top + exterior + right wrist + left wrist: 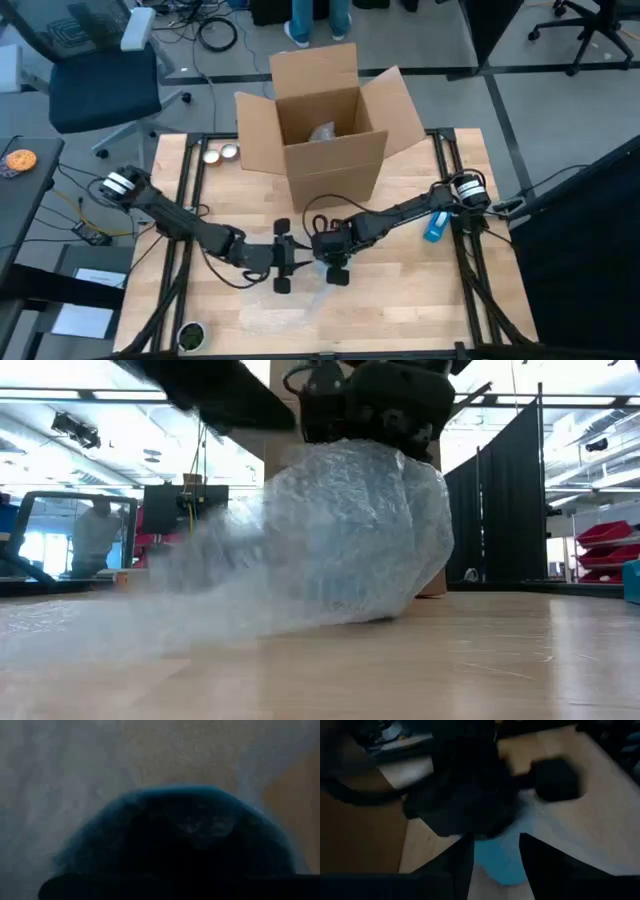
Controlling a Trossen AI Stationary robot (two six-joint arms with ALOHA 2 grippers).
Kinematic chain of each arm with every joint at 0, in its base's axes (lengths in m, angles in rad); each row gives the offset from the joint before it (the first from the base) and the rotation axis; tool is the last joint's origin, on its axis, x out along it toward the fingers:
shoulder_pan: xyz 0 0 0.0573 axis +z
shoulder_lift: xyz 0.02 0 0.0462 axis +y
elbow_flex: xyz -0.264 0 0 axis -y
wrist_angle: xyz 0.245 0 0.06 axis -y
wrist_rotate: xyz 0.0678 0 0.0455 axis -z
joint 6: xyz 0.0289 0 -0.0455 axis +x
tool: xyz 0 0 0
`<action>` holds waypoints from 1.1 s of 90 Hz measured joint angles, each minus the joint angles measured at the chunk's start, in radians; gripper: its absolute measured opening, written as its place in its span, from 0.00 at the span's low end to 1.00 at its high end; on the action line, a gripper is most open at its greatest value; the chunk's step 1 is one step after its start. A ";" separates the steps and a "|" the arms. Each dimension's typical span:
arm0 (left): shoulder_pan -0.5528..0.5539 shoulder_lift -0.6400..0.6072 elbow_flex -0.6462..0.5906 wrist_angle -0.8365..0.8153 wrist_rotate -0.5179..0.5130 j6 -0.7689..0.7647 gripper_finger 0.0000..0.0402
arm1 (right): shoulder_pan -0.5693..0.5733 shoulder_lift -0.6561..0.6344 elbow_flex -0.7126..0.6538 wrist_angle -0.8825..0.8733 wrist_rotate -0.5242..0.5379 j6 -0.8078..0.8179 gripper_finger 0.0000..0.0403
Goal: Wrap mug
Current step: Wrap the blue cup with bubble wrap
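Low view shows the right pincer pressing bubble wrap, its grip state unclear; loose wrap could unroll from the mug.

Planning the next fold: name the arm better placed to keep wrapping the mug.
Right, probably. The right gripper sits directly on the bubble-wrapped mug, pressing from above; the left gripper waits beside it.

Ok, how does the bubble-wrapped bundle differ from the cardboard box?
The bubble-wrapped bundle is translucent and crumpled; the cardboard box is brown and opaque. The bundle lies mid-table where the left tool and right tool meet; the box stands behind, flaps open. Both rest on the wooden table.
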 joint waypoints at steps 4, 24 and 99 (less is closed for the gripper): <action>-0.011 -0.003 0.000 -0.021 0.010 -0.026 0.36 | -0.001 0.002 0.011 -0.003 0.000 0.000 0.00; -0.060 0.066 0.000 -0.023 0.018 -0.116 0.36 | 0.007 0.007 0.087 0.001 0.035 0.000 0.00; -0.061 0.323 -0.002 0.253 0.096 -0.133 0.36 | 0.079 0.002 0.371 -0.154 0.129 -0.147 0.00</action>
